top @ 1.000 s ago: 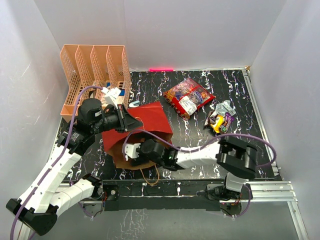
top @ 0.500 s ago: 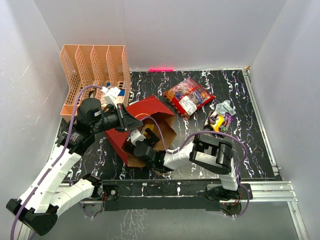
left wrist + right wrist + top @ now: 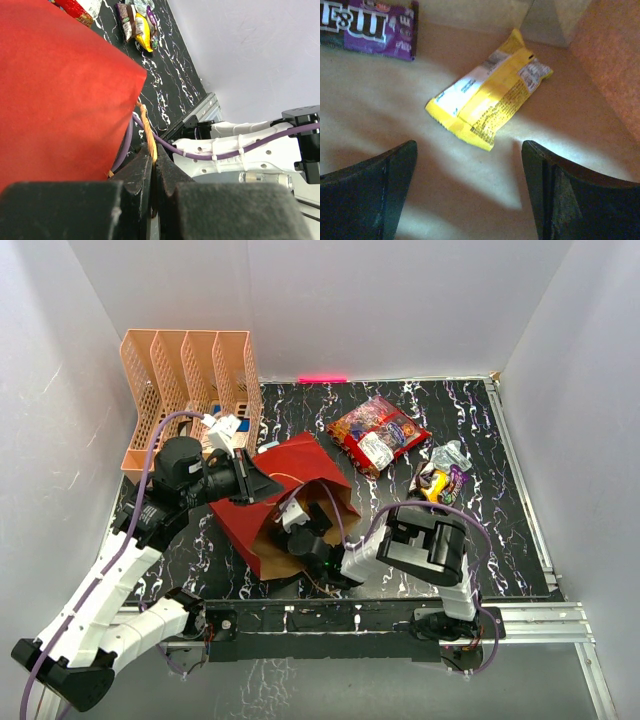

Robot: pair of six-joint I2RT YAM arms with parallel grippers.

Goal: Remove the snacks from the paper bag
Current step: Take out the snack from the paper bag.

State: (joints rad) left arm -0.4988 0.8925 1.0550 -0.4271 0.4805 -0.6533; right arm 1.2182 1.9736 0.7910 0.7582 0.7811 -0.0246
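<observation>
The paper bag [image 3: 292,472], red outside and brown inside, lies left of centre with its mouth facing the near edge. My left gripper [image 3: 260,486] is shut on its twisted tan handle [image 3: 148,131], pinched between the jaws, holding the mouth up. My right gripper [image 3: 306,520] reaches into the mouth. Inside, it [image 3: 469,146] stands open just short of a yellow packet [image 3: 489,103] lying flat on the brown paper, with a purple packet [image 3: 368,28] further in. Out on the table lie the large red candy bag [image 3: 378,433] and a cluster of small packets [image 3: 441,479].
A peach perforated file rack [image 3: 188,380] stands at the back left, close behind my left arm. A pink stick [image 3: 322,379] lies along the back wall. White walls close in the black marbled table [image 3: 500,530] on three sides.
The left gripper kept the handle up, so the bag still gapes open. The right arm folded in and its gripper went lower inside the bag's mouth.
</observation>
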